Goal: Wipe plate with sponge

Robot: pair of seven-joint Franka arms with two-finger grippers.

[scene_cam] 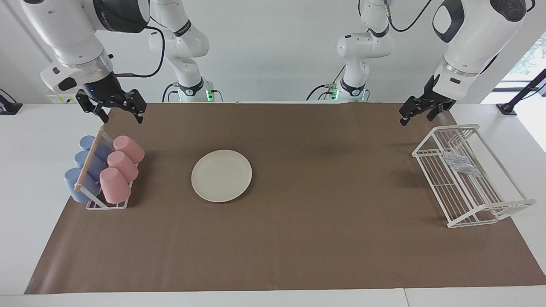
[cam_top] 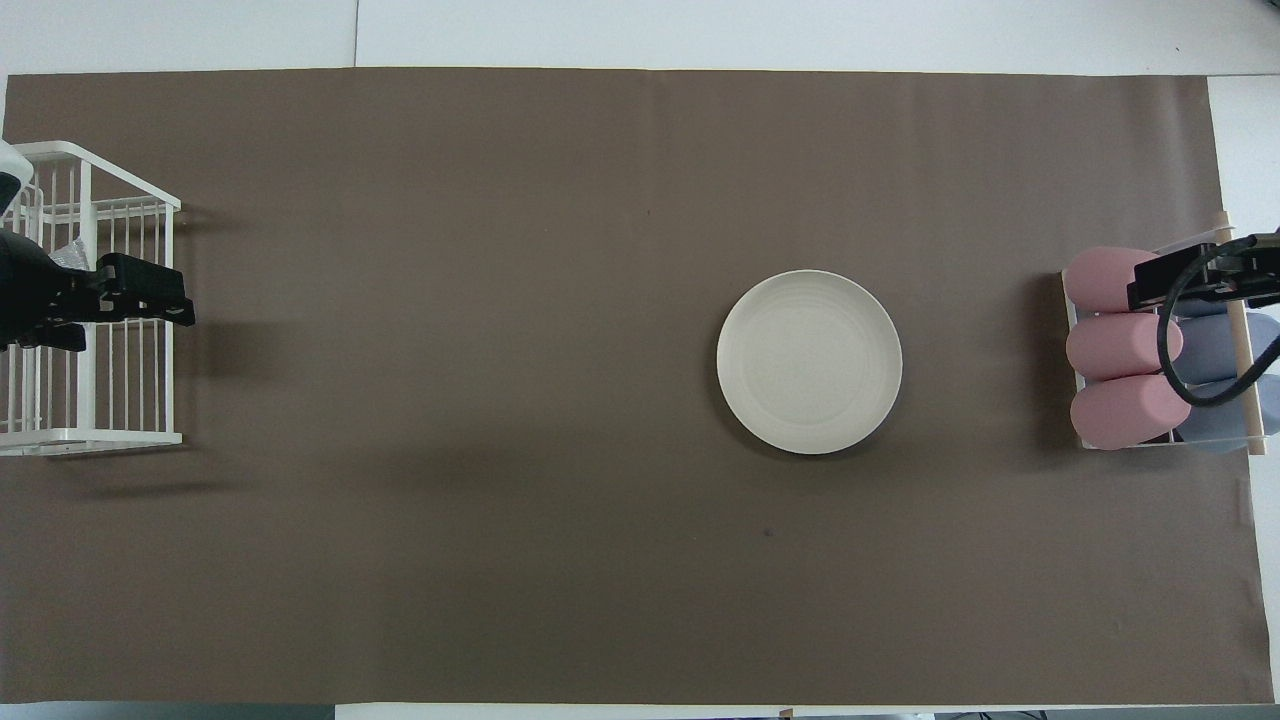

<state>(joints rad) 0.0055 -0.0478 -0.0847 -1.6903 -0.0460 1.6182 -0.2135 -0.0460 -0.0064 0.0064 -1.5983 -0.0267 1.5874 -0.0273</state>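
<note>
The cream-white plate (scene_cam: pixel 221 175) lies flat on the brown mat, toward the right arm's end of the table; it also shows in the overhead view (cam_top: pixel 809 361). The silvery, wrinkly sponge (scene_cam: pixel 458 162) lies in the white wire rack (scene_cam: pixel 490 215) at the left arm's end; in the overhead view the sponge (cam_top: pixel 66 255) is partly hidden by the arm. My left gripper (scene_cam: pixel 417 117) is open and empty, raised over the rack (cam_top: pixel 120 435), apart from the sponge. My right gripper (scene_cam: pixel 121 116) is open and empty, raised over the cup holder, far from the plate.
A holder with three pink cups (scene_cam: pixel 119 170) and three blue cups (scene_cam: pixel 83 170) lying on their sides stands at the right arm's end. The brown mat (scene_cam: pixel 298 238) covers most of the table.
</note>
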